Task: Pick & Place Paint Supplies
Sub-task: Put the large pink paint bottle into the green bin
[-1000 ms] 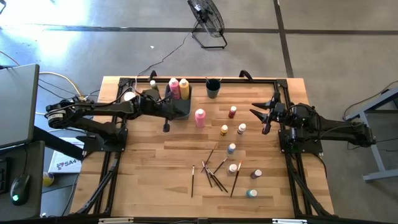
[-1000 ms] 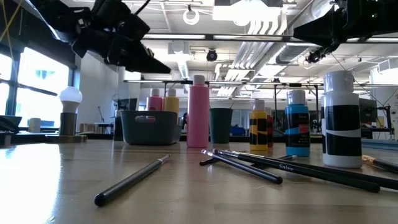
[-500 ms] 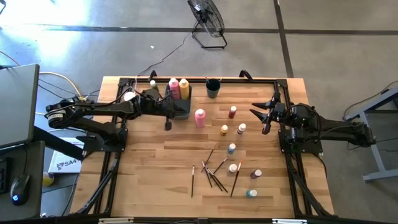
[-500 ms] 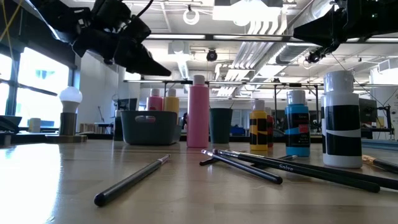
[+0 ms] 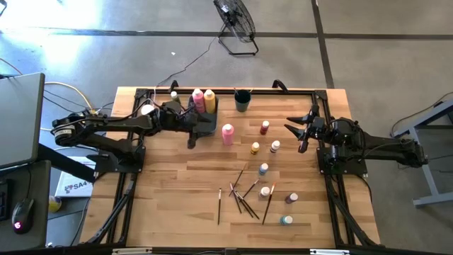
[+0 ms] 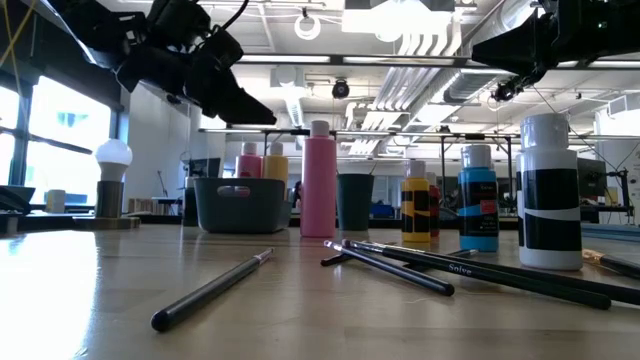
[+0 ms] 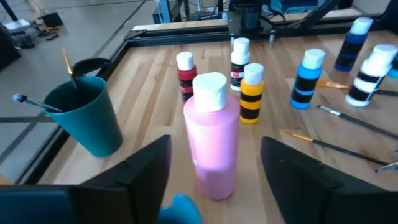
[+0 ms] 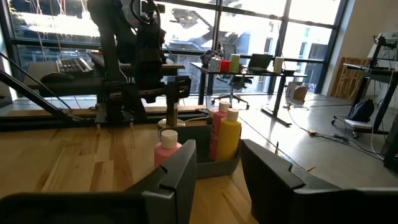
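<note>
Now the left claw (image 5: 192,136) hangs spread and empty just left of the pink bottle (image 5: 227,133), beside the grey bin (image 5: 207,122) holding a pink and a yellow bottle. It looks between picks; next it must reach right and close round that bottle. The right claw (image 5: 299,134) waits half-open at the right.

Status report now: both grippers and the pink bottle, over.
Left gripper jaws open, empty, beside grey bin. Right gripper waiting, empty. Pink bottle upright on table, nothing blocking.

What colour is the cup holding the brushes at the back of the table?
Teal. The cup shows best in the left wrist view, beside the tall pink bottle.
</note>
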Available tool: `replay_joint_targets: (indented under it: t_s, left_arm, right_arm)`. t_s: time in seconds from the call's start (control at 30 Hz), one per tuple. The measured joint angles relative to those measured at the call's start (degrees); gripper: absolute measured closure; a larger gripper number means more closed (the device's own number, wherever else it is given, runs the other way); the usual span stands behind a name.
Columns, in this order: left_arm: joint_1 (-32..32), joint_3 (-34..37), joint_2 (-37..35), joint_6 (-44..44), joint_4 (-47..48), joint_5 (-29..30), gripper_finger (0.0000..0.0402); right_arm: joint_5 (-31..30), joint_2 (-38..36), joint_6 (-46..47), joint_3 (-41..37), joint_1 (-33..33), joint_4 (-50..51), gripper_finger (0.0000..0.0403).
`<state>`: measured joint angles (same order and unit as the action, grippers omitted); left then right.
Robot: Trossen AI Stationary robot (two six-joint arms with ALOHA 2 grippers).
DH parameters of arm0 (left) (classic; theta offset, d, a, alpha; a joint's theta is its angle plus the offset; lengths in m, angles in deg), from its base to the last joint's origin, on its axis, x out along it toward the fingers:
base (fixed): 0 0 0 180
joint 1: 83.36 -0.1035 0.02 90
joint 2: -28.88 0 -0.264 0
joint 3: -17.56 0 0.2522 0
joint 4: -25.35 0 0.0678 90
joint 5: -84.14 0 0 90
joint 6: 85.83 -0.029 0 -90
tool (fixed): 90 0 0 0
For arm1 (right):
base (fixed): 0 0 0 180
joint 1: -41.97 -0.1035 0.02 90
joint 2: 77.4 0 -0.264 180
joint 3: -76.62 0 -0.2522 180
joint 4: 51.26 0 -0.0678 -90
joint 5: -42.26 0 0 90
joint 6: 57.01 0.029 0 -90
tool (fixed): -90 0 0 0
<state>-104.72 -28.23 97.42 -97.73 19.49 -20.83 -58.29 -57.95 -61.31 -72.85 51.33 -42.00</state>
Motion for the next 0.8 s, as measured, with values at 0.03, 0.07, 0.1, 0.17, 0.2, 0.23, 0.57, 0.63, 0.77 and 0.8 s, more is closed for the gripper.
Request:
replay_joint_targets:
  t_s: [0.03, 0.07, 0.1, 0.17, 0.2, 0.23, 0.57, 0.63, 0.77, 0.8]
  left_arm:
    - [0.0, 0.0, 0.0, 0.5, 0.0, -0.7, 0.0141]
    - [0.0, 0.0, 0.0, 0.8, 0.0, -1.2, 0.013]
    - [0.0, 0.0, 0.0, 1.2, 0.0, -1.5, 0.0122]
    - [0.0, 0.0, 0.0, 1.9, 0.0, -2.7, 0.0109]
    - [0.0, 0.0, 0.0, 1.9, 0.0, -2.9, 0.0105]
    - [0.0, 0.0, 0.0, 1.9, 0.0, -2.9, 0.0102]
    - [0.0, -0.1, 0.7, 2.8, -2.6, -2.6, 0.0101]
    - [0.0, -0.1, 1.9, 3.8, -4.9, -2.6, 0.0101]
    - [0.0, -0.1, 6.1, 4.4, -10.3, -2.5, 0.0101]
    - [0.0, -0.1, 7.3, 4.7, -11.1, -2.5, 0.0101]
  right_arm:
    - [0.0, 0.0, 0.0, 0.0, 0.0, 0.0, 0.0282]
    - [0.0, 0.0, 0.0, 0.0, 0.0, 0.0, 0.0282]
    - [0.0, 0.0, 0.0, 0.0, 0.0, 0.0, 0.0282]
    - [0.0, 0.0, 0.0, 0.0, 0.0, 0.0, 0.0282]
    - [0.0, 0.0, 0.0, 0.0, 0.0, 0.0, 0.0282]
    - [0.0, 0.0, 0.0, 0.0, 0.0, 0.0, 0.0282]
    - [0.0, 0.0, 0.0, 0.0, 0.0, 0.0, 0.0282]
    - [0.0, 0.0, 0.0, 0.0, 0.0, 0.0, 0.0282]
    - [0.0, 0.0, 0.0, 0.0, 0.0, 0.0, 0.0282]
    - [0.0, 0.0, 0.0, 0.0, 0.0, 0.0, 0.0282]
